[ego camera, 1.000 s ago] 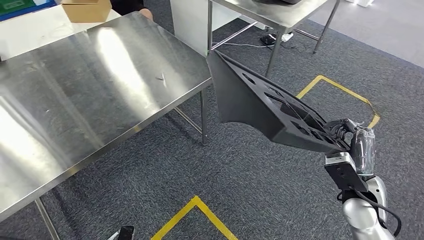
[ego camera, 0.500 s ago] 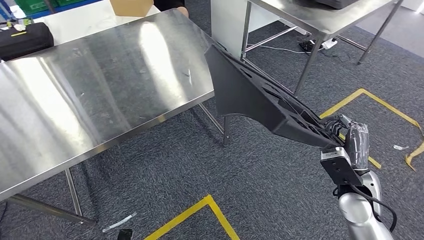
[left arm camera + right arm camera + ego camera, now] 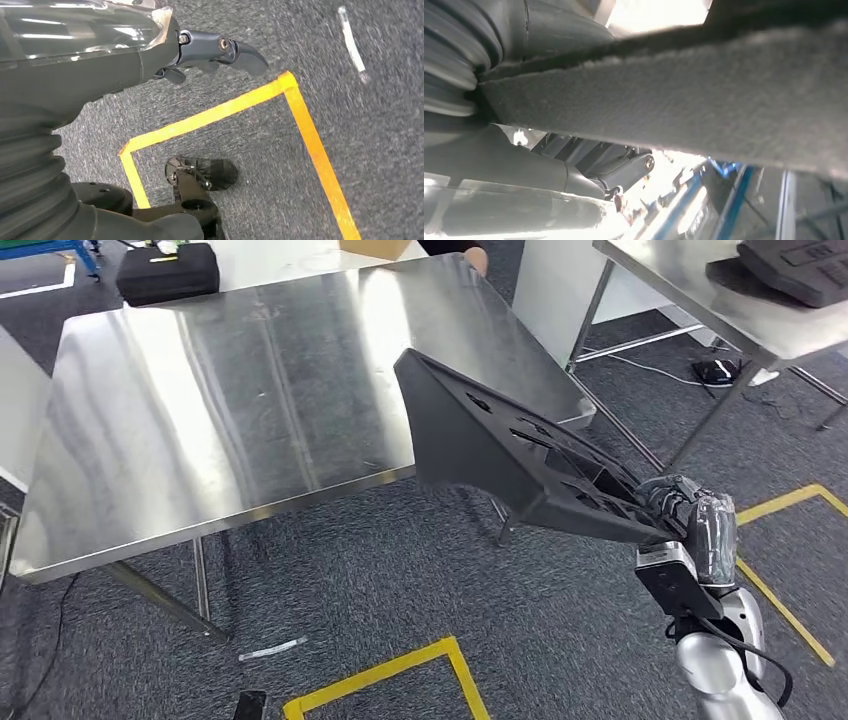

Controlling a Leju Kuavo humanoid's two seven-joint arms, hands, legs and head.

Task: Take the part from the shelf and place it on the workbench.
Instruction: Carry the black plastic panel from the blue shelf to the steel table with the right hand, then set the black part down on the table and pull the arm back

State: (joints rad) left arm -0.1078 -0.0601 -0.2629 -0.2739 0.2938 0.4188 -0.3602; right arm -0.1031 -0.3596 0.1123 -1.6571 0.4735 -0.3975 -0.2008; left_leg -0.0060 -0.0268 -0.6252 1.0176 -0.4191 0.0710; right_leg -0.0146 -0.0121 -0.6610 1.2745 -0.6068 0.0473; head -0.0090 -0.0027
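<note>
The part (image 3: 500, 455), a large flat black panel with several cut-out openings, was held in the air at a tilt, its broad end raised over the near right corner of the workbench (image 3: 230, 410) and its narrow end lower, at the robot's right hand (image 3: 672, 508). It did not rest on the steel top. The right hand gripped that narrow end, with dark fingers wrapped onto the panel's edge. In the right wrist view, the panel's rough grey-black edge (image 3: 704, 100) ran across the picture just beside the hand's ribbed cover, and a dark finger (image 3: 626, 170) lay under it.

The left hand (image 3: 210, 52) hung low over the floor. Its dark fingers were curled slightly and held nothing, though how far they were closed could not be told.

The workbench was a bare, shiny steel table on thin legs, standing on dark grey carpet (image 3: 400, 580). At its far edge lay a black case (image 3: 167, 272), and a brown cardboard box (image 3: 375, 247) sat just beyond. A second steel table (image 3: 700, 295) stood to the right, well apart, carrying another black moulded piece (image 3: 795, 265). Yellow tape lines (image 3: 390, 675) marked the carpet near the robot, and a small strip of white tape (image 3: 272, 648) lay under the workbench's near side.
</note>
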